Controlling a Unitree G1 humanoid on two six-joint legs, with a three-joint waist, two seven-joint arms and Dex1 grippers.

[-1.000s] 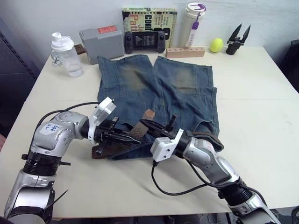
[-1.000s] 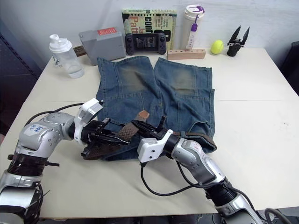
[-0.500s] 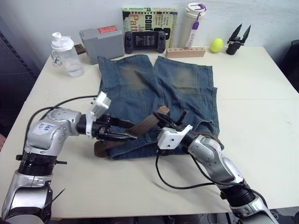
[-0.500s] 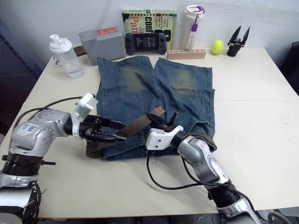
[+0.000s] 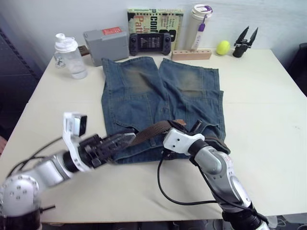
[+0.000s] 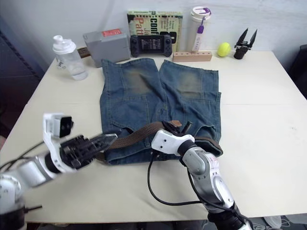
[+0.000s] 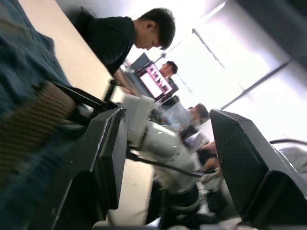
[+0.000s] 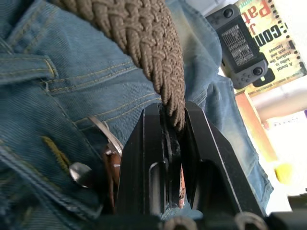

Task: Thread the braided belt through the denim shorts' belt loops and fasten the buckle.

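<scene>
The denim shorts [image 5: 158,91] lie flat mid-table, waistband toward me. The braided belt [image 5: 151,130] runs across the waistband, rising from the left toward my right gripper [image 5: 180,127], which is shut on it; the right wrist view shows the woven strap [image 8: 144,43] pinched between the two fingers. Beside those fingers lies the silvery buckle [image 8: 109,138] on brown leather, and a denim belt loop [image 8: 24,67] sits on the waistband. My left gripper [image 5: 123,139] hovers open at the shorts' near-left corner, nothing between its fingers, the belt [image 7: 29,124] just beside one of them.
Along the far edge stand a shaker bottle [image 5: 68,55], a grey box [image 5: 104,44], a game console [image 5: 149,42], a book [image 5: 153,19], a tumbler [image 5: 199,26], a wooden block [image 5: 191,53], a tennis ball [image 5: 222,47] and a black tool [image 5: 243,42]. People [image 7: 120,43] sit beyond the table.
My left gripper has opened, let go of the belt and drawn back toward the near-left. The right gripper has carried its end of the belt further right, straightening the strap.
</scene>
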